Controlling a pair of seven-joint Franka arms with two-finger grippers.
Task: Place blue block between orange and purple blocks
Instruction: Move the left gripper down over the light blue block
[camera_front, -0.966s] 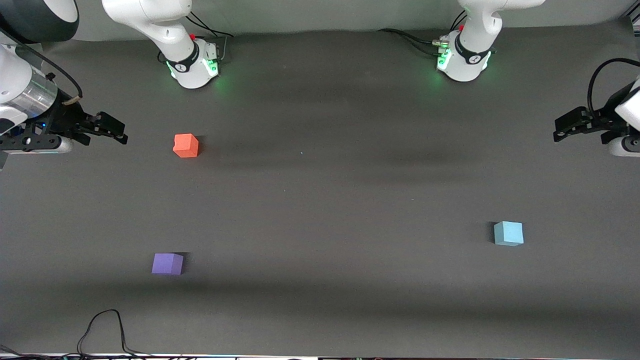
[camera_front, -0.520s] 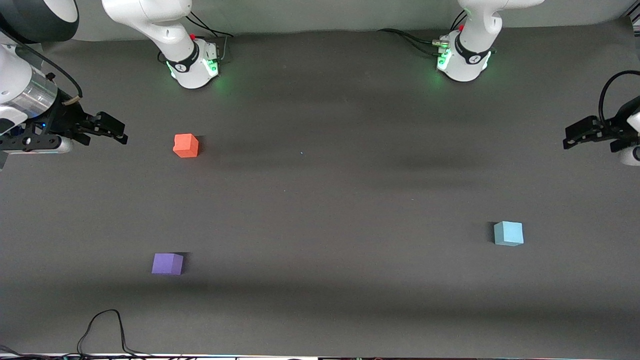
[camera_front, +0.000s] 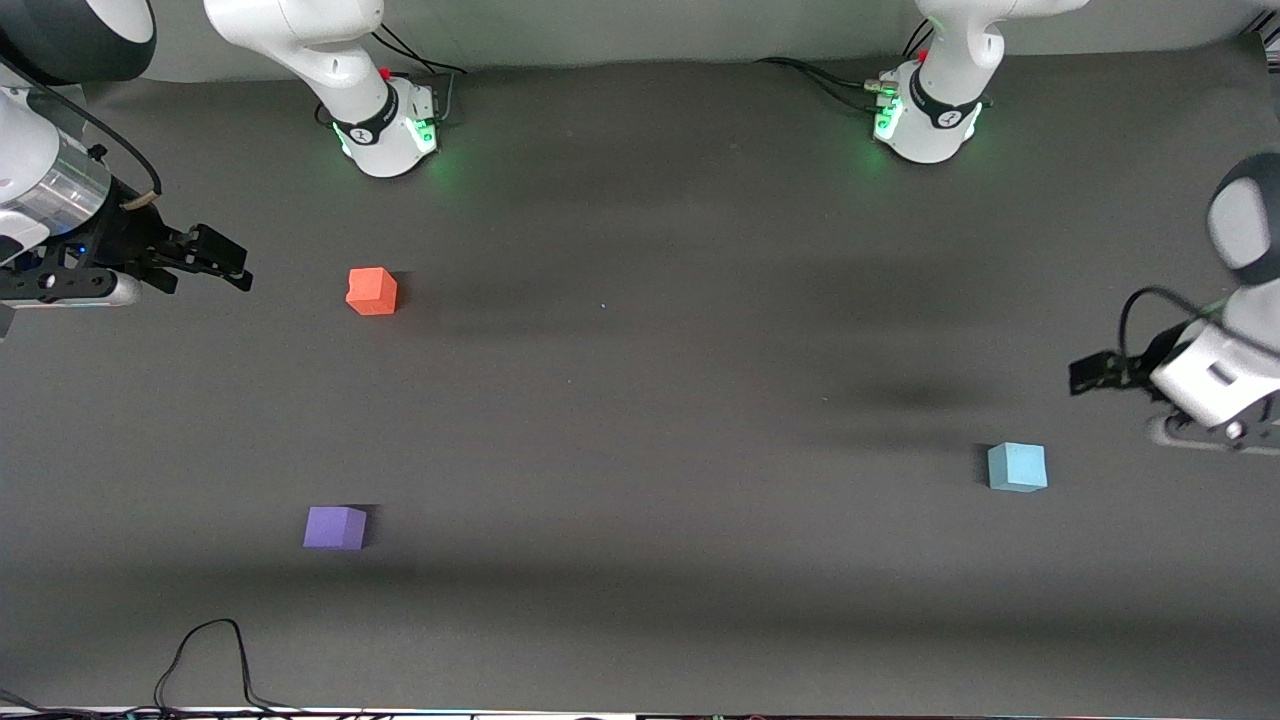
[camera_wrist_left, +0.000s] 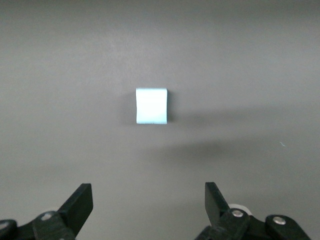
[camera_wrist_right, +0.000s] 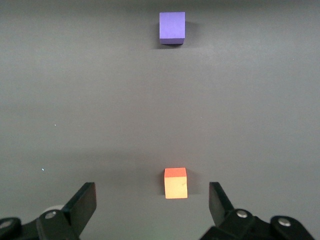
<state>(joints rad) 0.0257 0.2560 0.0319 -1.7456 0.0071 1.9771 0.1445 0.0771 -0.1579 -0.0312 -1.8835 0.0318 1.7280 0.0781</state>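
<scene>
Blue block (camera_front: 1017, 467) flat, square-on | left tool (camera_front: 1088, 374) apart | right tool (camera_front: 230, 266) apart

Your left gripper (camera_front: 1085, 373) hangs in the air at the left arm's end of the table, fingers (camera_wrist_left: 80, 202) spread wide. Your right gripper (camera_front: 235, 268) waits at the right arm's end, jaws equally parted.

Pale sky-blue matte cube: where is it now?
The pale sky-blue matte cube rests on the table toward the left arm's end, alone, with the open left tool nearby above the table.
</scene>
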